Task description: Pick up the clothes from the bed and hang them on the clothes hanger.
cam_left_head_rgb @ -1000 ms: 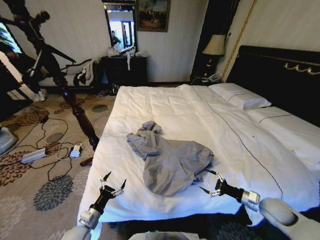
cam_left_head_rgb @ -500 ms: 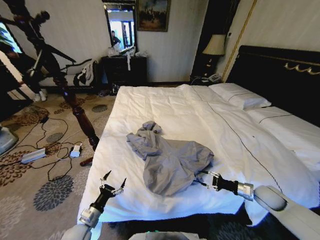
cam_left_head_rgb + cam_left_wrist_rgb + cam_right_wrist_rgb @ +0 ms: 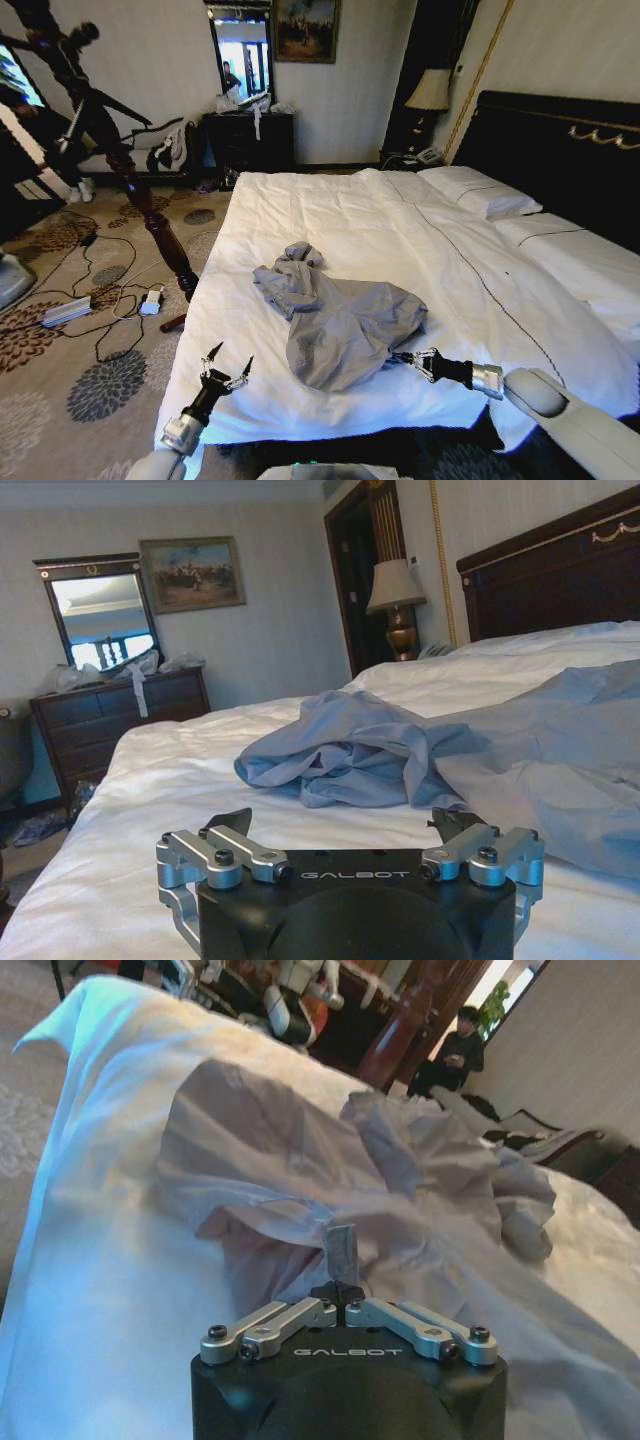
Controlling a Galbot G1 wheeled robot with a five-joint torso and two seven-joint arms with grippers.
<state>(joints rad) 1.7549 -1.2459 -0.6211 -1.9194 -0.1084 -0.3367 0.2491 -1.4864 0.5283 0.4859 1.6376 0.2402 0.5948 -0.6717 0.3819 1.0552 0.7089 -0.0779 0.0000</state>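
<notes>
The grey-blue clothes [image 3: 340, 315] lie crumpled on the white duvet of the bed [image 3: 330, 215], near its foot. My right gripper [image 3: 408, 360] is at the shirt's near right hem. In the right wrist view this gripper [image 3: 338, 1292] is shut, with a fold of the clothes [image 3: 340, 1245] pinched between its tips. My left gripper [image 3: 226, 372] hovers open over the bed's near left corner, a hand's width short of the shirt. The left wrist view has this gripper [image 3: 345, 825] open, with the clothes [image 3: 340, 755] beyond it. A slim black bar [image 3: 125, 108] juts from the coat stand; I cannot tell if it is the clothes hanger.
A reddish wooden coat stand [image 3: 150, 215] leans over the carpet left of the bed. Cables and a power strip [image 3: 65, 312] lie on the floor there. A dark dresser [image 3: 250, 140] stands at the back wall. Pillows [image 3: 480, 192] and a black headboard [image 3: 560, 150] are on the right.
My right gripper has moved left to the shirt's hem and shut on it. The left gripper has stayed in place, open.
</notes>
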